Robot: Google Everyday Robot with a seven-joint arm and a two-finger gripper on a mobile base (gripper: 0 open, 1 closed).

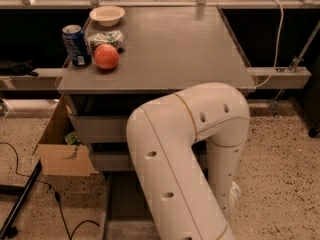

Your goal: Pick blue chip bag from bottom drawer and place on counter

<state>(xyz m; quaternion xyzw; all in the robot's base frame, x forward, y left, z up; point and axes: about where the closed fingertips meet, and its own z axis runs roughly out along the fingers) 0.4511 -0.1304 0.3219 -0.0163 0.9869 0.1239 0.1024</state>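
Camera view is showing the robot's white arm (190, 154) filling the lower middle of the frame and bending down at the lower right toward the bottom drawer (122, 204). The drawer's grey floor is appearing as a bare strip just left of the arm. The gripper is lying out of sight, somewhere below the wrist (231, 194) near the bottom right edge, so whether it is clenched, released or grasping anything cannot be told. The blue chip bag is not showing anywhere. Judging by the task, it is probably sitting in the part of the drawer that the arm is covering, so its direction from the gripper, its long axis and its look cannot be told. The counter (170, 49) is spreading across the upper middle, carrying a blue soda can (76, 45), a red fruit (106, 56), a green-and-white packet (106, 38) and a bowl (107, 15) at its upper left. Its grey right half is looking bare.
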